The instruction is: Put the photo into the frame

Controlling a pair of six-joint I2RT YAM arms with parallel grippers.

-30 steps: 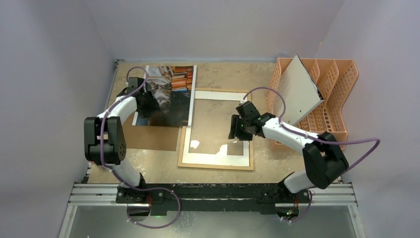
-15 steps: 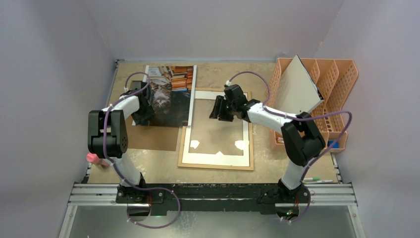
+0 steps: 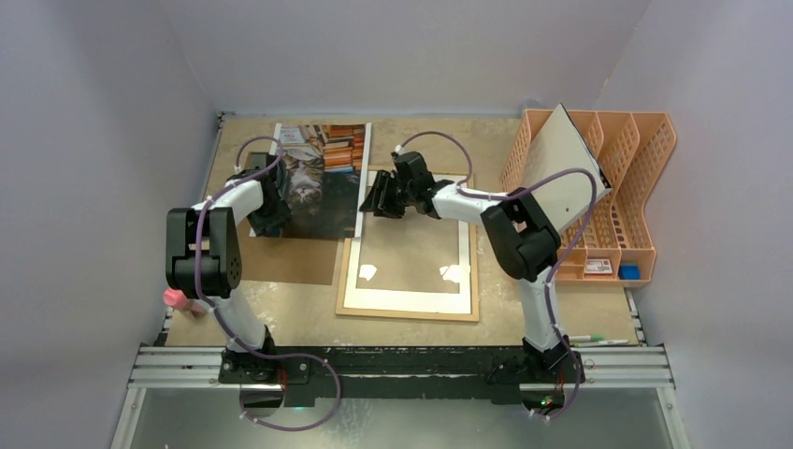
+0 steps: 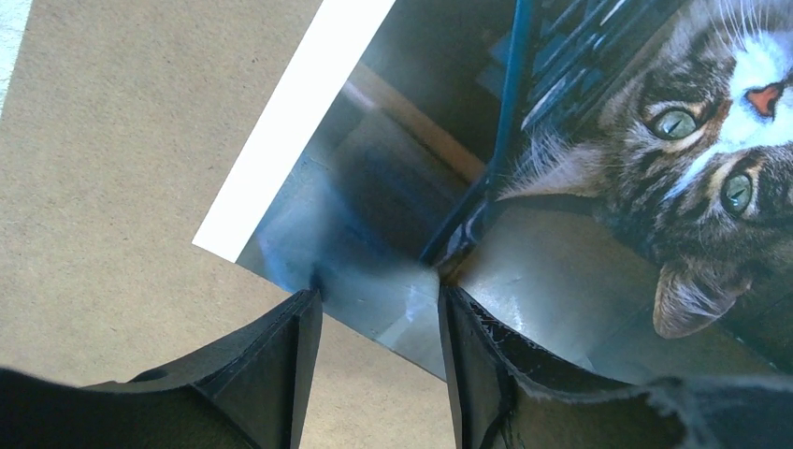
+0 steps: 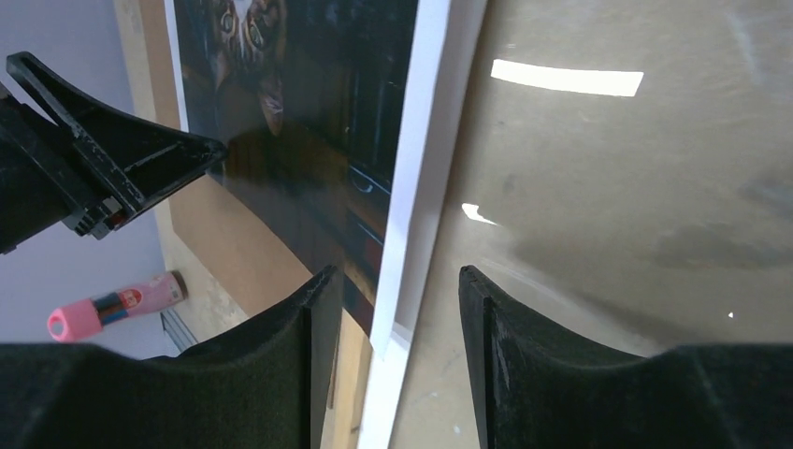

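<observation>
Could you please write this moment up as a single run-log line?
photo: flat, left of frame | left gripper: jaws open at photo's near-left corner | right gripper: jaws open over photo's right edge | no grip yet

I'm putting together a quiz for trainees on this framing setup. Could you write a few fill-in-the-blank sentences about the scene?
The photo shows a tabby ____. The frame lies to the photo's ____ in the top view. In the orange file rack leans a grey-white ____. The left gripper has its jaws ____ over the photo's corner.
Missing words: cat; right; board; open.
</observation>
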